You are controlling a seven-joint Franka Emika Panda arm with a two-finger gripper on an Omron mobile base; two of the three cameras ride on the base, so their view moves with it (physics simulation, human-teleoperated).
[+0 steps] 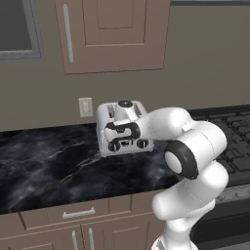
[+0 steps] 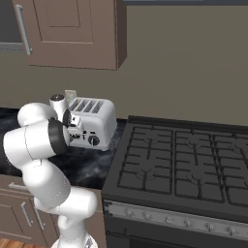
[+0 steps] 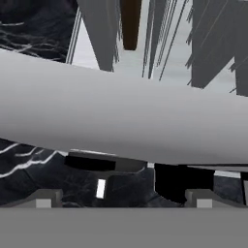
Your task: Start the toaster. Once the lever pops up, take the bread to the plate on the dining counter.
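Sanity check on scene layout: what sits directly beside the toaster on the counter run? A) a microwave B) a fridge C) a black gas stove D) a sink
C: in the right base view the toaster stands on the dark marble counter right next to the black stove with its burner grates.

My left base camera looked forward and down from behind my arm; my right one did likewise, taking in the stove (image 2: 189,164) too. Both shared the toaster (image 1: 124,129). My hand camera sat very close above its slots, its front edge just ahead of my fingers (image 3: 43,199).
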